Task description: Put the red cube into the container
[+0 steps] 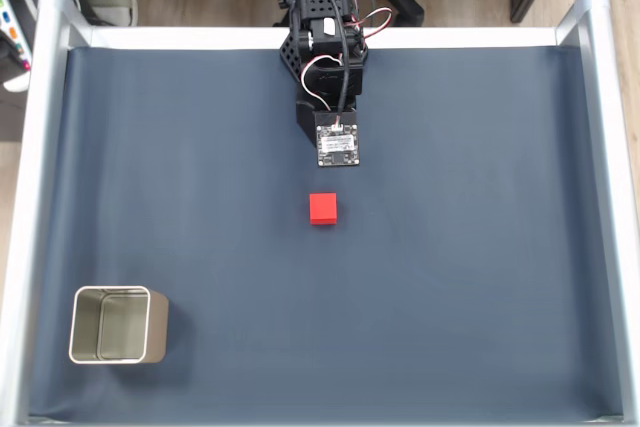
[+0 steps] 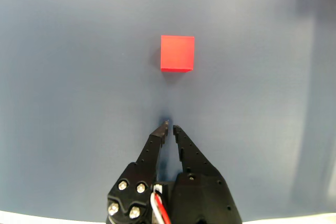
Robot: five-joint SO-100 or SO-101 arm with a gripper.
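Sitting alone on the dark blue mat of the worktop (image 1: 480,277), the red cube (image 1: 324,209) lies just ahead of the arm in the fixed view, well apart from the container (image 1: 112,325), which stands upright and open-mouthed near the lower left corner of that view. In the wrist view the red cube (image 2: 177,53) rests flat, square-on to the camera, a short way beyond the claw (image 2: 169,126), with bare mat between them.

The claw is narrow: its two black tips nearly meet, with only a thin slit between them, and it holds nothing.

Judging by its plain matte faces and crisp edges, the cube is probably light and rigid, likely plastic or foam, so it should neither deform nor break under a modest squeeze. The matte surface should give fair friction, though a light block may skid across the mat if a tip nudges it before both sides close. The sensible hold is across two opposite vertical faces, the left and right ones as the wrist view shows them, with the tips centred on the faces rather than on the corners. That calls for the claw to open wider than the cube first.
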